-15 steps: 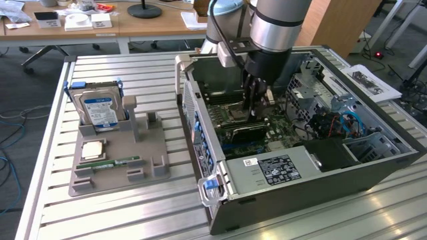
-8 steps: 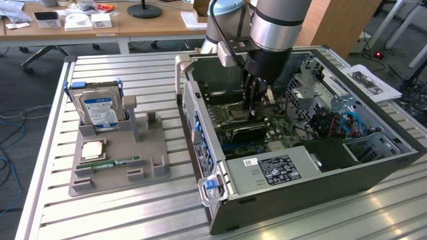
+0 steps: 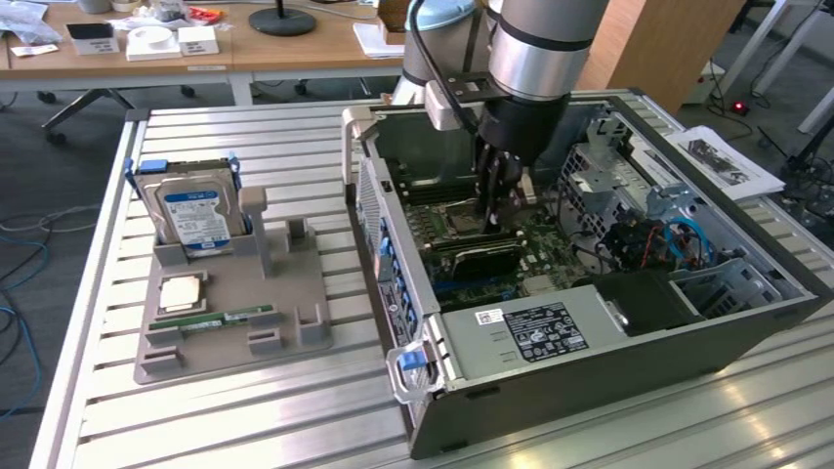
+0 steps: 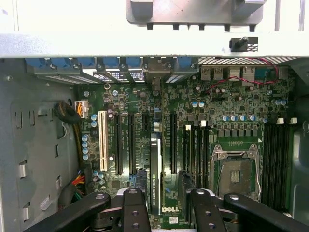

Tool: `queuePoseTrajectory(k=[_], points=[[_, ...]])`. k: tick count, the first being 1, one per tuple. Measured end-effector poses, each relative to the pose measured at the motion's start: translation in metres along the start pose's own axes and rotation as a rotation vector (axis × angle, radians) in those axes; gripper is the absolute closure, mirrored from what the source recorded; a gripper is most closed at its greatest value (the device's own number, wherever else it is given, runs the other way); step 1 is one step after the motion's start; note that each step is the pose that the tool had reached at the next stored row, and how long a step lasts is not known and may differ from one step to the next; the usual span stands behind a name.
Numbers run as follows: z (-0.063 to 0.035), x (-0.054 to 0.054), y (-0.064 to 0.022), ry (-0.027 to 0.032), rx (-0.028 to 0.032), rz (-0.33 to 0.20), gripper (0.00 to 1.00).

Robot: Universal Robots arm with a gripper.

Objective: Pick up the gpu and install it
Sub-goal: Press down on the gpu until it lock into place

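The gpu (image 4: 154,169) stands on edge over a long slot of the green motherboard (image 4: 231,121) inside the open computer case (image 3: 587,332). I see its thin green edge and black cooler (image 4: 186,183). My gripper (image 4: 166,195) reaches down into the case with one finger on each side of the card, not yet shut on it. In the exterior view the gripper (image 3: 502,220) hangs just above the dark card (image 3: 472,259) at the middle of the board. The card's foot and the slot under it are hidden by the fingers.
To the exterior view's left, a grey parts tray (image 3: 293,318) holds a hard drive (image 3: 195,210), a processor chip (image 3: 183,291) and a memory stick (image 3: 229,318). The case's walls, drive cage and cables (image 3: 665,244) crowd the gripper. The empty processor socket (image 4: 236,174) lies beside the card.
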State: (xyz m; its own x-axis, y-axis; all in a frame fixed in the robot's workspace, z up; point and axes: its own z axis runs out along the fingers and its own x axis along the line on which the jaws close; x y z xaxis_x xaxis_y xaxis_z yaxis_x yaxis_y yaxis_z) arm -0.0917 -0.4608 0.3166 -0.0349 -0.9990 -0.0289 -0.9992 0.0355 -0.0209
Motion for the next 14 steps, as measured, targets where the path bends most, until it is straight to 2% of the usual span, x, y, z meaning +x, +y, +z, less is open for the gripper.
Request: queuePoseTrajectory(k=[1, 4, 5, 6, 8, 14], points=[[0.0, 0.0, 0.0, 0.0, 0.0, 0.0, 0.61], [0.0, 0.0, 0.0, 0.0, 0.0, 0.0, 0.8], [0.0, 0.0, 0.0, -0.0001, 0.0, 0.0, 0.8], [0.0, 0.0, 0.0, 0.0, 0.0, 0.0, 0.85], [0.0, 0.0, 0.0, 0.0, 0.0, 0.0, 0.89], [0.0, 0.0, 0.0, 0.0, 0.0001, 0.0, 0.89]])
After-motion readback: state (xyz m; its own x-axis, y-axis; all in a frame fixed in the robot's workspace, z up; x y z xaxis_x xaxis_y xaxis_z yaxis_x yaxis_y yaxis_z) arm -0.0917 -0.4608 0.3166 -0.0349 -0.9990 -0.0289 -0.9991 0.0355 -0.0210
